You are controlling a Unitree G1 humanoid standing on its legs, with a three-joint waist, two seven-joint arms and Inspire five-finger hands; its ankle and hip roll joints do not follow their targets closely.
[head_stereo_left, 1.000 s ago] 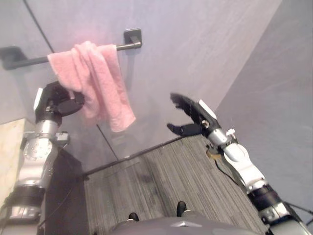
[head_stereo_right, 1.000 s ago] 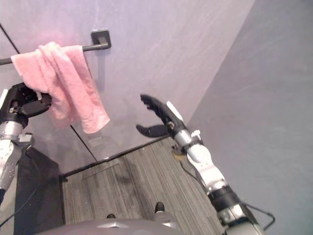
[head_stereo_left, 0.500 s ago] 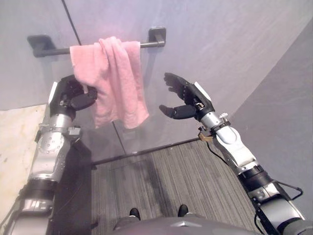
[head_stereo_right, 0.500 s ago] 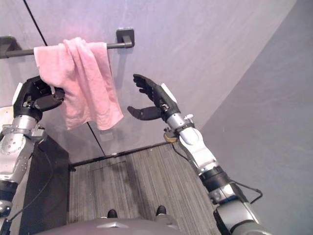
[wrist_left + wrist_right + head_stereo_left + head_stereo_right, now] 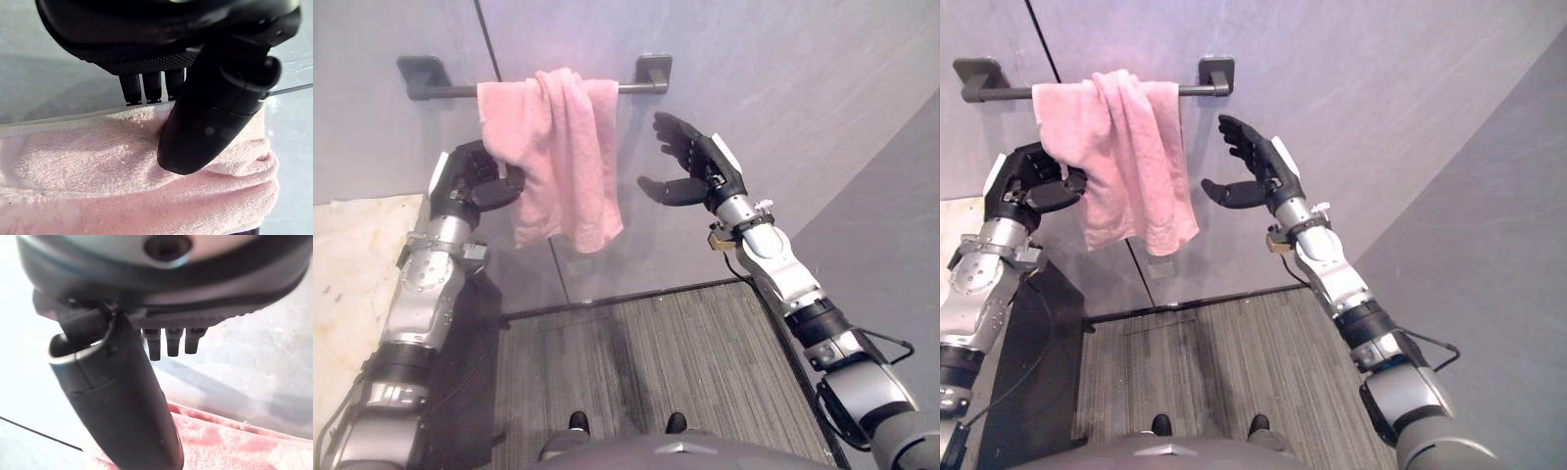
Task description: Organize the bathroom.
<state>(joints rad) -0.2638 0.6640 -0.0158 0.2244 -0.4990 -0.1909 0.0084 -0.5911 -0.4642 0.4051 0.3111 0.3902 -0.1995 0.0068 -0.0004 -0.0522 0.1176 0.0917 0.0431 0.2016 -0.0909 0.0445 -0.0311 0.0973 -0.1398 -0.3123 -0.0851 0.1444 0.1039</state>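
Hanging bunched over dark bar [image 5: 450, 91] on grey wall [image 5: 783, 88], pink towel [image 5: 563, 147] sits toward bar's right bracket [image 5: 654, 73]. We pinch towel's left edge with left hand [image 5: 475, 181], thumb pressed into cloth. Our right hand [image 5: 690, 166] spread wide just beside towel's right edge, apart from it. Below: striped grey floor [image 5: 666, 343], pale marble top [image 5: 352, 264] at left.

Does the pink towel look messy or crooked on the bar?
Yes. The pink towel hangs bunched and folded over the towel bar, its bottom edge uneven. The left hand pinches one side edge; the right hand is open beside it, apart from the cloth.
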